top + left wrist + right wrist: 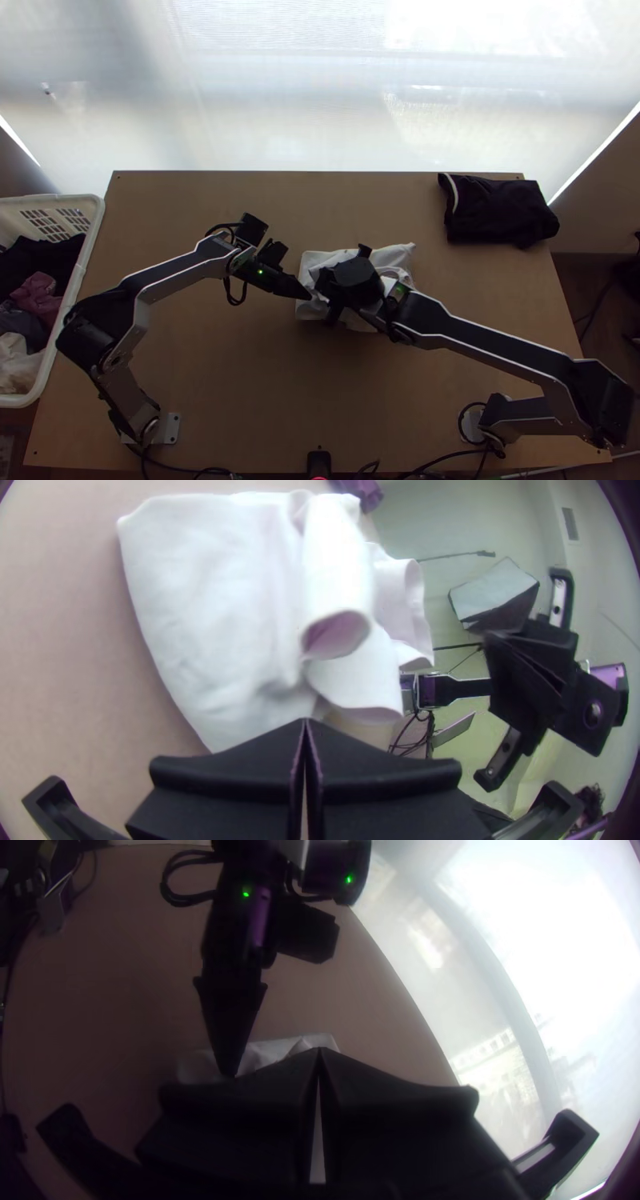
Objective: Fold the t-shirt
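top view has the white t-shirt (pixel 390 254) on the middle of the light wooden bench (pixel 256 384), partly covered by the right arm. the left gripper (pixel 306 296) points in at the shirt's left edge with its tips right over the cloth; whether they touch it, i cannot tell. the right gripper (pixel 322 283) hangs above the shirt, reaching across from the right. both sets of jaws are clenched, and in each wrist view the white cloth lies just beyond the tips, with none to be seen pinched between them. in the left wrist view the shirt is folded in layers: a broad, smooth part beside a rolled, tube-like fold and some loose flaps. at the bench's left side stands a white basket (pixel 95 226), holding dark cloth (pixel 34 260), maroon cloth (pixel 36 296), greyish cloth (pixel 22 324) and off-white cloth (pixel 20 366). a dark folded garment (pixel 500 210) with a white stripe lies at the far right corner.
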Robot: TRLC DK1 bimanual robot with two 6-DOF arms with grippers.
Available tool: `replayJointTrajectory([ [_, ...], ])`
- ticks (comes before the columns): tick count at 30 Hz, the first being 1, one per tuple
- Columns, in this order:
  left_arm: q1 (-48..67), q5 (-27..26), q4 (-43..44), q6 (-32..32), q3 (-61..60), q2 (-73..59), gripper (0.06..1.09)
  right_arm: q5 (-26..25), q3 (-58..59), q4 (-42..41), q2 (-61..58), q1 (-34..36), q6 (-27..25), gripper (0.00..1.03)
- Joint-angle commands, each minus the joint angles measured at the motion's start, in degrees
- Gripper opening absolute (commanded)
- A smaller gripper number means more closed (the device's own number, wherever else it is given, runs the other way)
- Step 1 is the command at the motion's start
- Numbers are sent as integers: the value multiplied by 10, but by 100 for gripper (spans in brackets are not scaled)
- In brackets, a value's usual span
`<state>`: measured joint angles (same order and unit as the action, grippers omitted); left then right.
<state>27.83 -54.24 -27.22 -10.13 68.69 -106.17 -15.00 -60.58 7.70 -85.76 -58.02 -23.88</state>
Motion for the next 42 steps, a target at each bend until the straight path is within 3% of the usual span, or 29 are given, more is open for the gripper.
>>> replayJointTrajectory([
  [1, -9, 14, 23, -13, -9, -42, 9, 9, -1, -16, -17, -23, -13, 3],
  [10, -12, 51, 31, -6, -19, -53, 9, 29, 29, -36, -24, -23, -16, 3],
  [27, -14, 53, 42, -6, -14, -51, 9, 82, 111, -95, -37, -22, 3, 3],
  [42, -14, 53, 46, -3, -10, -48, 9, 86, 134, -138, -114, -15, -12, 3],
])
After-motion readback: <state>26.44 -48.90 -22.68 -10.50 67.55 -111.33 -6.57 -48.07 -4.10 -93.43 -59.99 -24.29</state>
